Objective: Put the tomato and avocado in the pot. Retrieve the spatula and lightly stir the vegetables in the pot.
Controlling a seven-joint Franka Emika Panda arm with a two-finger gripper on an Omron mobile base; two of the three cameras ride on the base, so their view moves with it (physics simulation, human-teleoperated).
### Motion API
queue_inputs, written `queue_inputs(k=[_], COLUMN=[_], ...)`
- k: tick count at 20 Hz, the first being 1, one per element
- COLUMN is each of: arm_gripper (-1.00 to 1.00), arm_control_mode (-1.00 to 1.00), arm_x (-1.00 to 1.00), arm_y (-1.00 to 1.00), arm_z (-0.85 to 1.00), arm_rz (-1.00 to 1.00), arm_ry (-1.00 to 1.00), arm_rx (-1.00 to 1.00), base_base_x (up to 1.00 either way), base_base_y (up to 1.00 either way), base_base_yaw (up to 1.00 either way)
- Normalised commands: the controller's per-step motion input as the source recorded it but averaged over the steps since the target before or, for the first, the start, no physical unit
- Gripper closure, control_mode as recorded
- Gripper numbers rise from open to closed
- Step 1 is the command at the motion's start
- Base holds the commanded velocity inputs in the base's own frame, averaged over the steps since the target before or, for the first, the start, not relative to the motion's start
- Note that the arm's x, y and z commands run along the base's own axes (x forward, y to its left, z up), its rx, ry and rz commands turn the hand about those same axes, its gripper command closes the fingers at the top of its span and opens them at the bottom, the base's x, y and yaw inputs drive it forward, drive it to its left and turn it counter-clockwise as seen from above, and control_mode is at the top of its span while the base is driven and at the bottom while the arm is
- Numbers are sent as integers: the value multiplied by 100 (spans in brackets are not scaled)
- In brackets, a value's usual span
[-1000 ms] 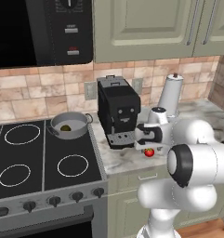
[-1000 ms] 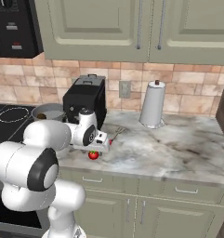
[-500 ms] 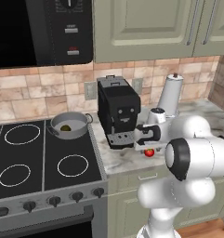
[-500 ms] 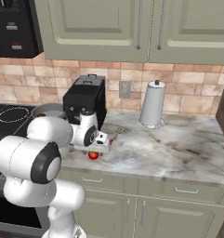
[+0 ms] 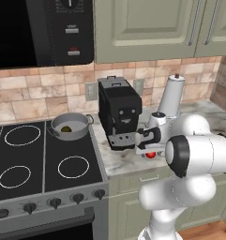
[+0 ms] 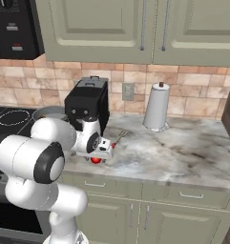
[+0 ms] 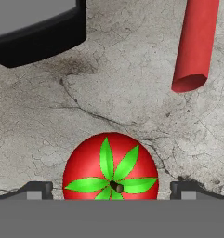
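- The hand (image 7: 111, 191) is standing wide open just above the tomato (image 7: 110, 166), with one finger tip (image 7: 36, 190) on each side of it, and I cannot tell if they are touching it.
- The tomato is lying on the marble counter (image 7: 132, 93), its green leaves facing the hand camera.
- In the left base view the tomato (image 5: 151, 154) is sitting under the hand (image 5: 149, 147), just in front of the black coffee machine (image 5: 119, 112).
- The red handle of the spatula (image 7: 195, 44) is lying on the counter near the tomato, apart from it.
- The pot (image 5: 70, 126) is standing on the stove (image 5: 34, 164), and the avocado (image 5: 66, 129) is lying inside it.
- A white paper towel roll (image 6: 156, 107) is standing upright further along the counter.
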Motion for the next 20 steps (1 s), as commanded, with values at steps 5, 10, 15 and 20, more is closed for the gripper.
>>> queue_inputs(k=[5, 10, 15, 20], arm_gripper=[100, 100, 100, 100], arm_control_mode=[-100, -100, -100, -100], arm_x=[0, -28, -53, -94], arm_y=[0, -1, -12, -16], arm_z=[0, 30, 99, 94], arm_rz=[0, 0, 0, 0], arm_ry=[0, -5, -3, 0], arm_rx=[0, 0, 10, 13], base_base_x=[0, 0, 0, 0], base_base_y=[0, 0, 0, 0], base_base_yaw=[0, 0, 0, 0])
